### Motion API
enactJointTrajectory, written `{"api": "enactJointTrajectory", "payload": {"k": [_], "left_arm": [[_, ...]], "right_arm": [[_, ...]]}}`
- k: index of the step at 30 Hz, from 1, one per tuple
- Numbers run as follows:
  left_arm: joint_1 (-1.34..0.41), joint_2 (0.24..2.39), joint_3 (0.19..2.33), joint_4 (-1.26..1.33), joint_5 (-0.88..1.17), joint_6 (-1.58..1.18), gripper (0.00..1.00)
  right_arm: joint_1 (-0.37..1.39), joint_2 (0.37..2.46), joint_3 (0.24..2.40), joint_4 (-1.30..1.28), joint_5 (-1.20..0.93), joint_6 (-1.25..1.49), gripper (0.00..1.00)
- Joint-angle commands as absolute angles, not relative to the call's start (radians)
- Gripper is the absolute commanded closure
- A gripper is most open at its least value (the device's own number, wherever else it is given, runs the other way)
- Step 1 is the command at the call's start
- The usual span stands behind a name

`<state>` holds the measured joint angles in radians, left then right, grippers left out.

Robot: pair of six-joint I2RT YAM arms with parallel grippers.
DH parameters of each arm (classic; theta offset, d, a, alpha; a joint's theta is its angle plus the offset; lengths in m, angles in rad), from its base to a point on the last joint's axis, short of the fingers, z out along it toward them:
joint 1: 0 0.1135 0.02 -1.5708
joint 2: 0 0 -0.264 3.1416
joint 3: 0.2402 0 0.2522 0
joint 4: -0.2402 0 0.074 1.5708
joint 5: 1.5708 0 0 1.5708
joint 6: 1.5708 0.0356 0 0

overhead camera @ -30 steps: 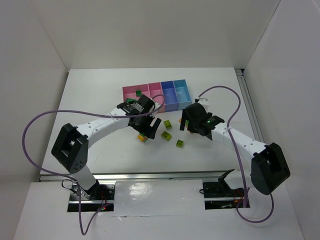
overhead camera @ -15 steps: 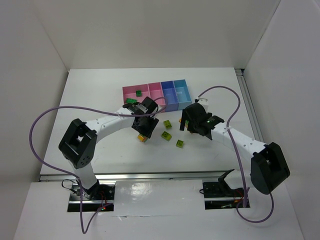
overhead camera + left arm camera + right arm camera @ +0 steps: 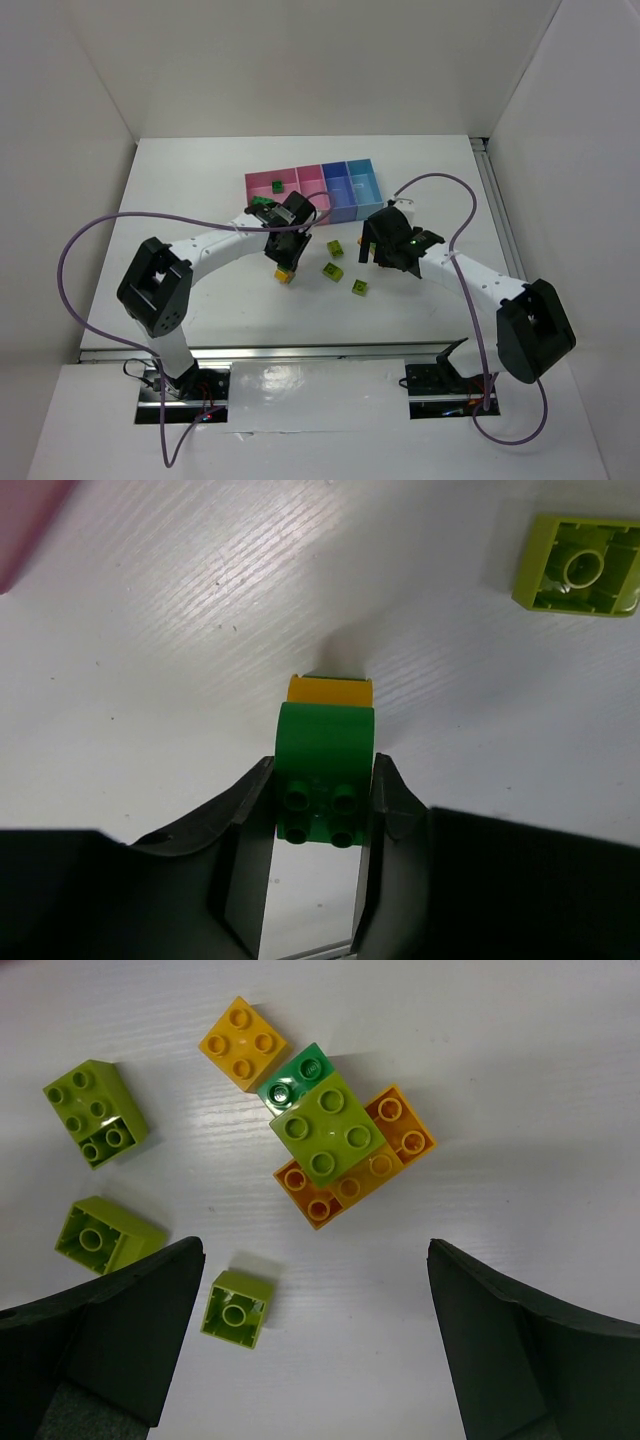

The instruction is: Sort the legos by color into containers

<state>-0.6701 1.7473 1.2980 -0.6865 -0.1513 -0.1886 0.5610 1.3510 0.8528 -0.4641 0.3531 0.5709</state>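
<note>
In the left wrist view, a dark green lego (image 3: 325,745) stands on an orange-yellow lego (image 3: 331,691) on the table, and my left gripper (image 3: 322,780) is shut on the green one, a finger against each side. From above, that gripper (image 3: 285,262) is just in front of the containers (image 3: 315,190), a row of pink, purple-blue and light blue bins. My right gripper (image 3: 315,1260) hangs open over a clump of legos: a lime one (image 3: 327,1136) stacked on orange ones (image 3: 400,1135), a dark green one (image 3: 295,1072) and a yellow one (image 3: 241,1042).
Loose lime legos (image 3: 332,271) lie between the two arms, three of them in the right wrist view (image 3: 237,1308). Two dark green legos sit in the far-left pink bin. White walls enclose the table on three sides. Purple cables loop off both arms.
My left gripper has dropped over the green-on-orange stack and closed from wide open onto the green lego. The right arm has barely shifted and stays open.
</note>
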Motion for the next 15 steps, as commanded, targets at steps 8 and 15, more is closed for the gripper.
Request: {"api": "enactJointTrajectory", "payload": {"k": [8, 15], "left_arm": [[-0.611, 1.703, 1.527, -0.781, -0.023, -0.219, 1.00], [-0.399, 1.652, 1.564, -0.629, 0.644, -0.200, 1.00]], "right_arm": [[0.571, 1.330, 0.891, -0.422, 0.256, 0.522, 0.00], [0.509, 1.177, 0.945, -0.256, -0.200, 0.347, 0.00]]}}
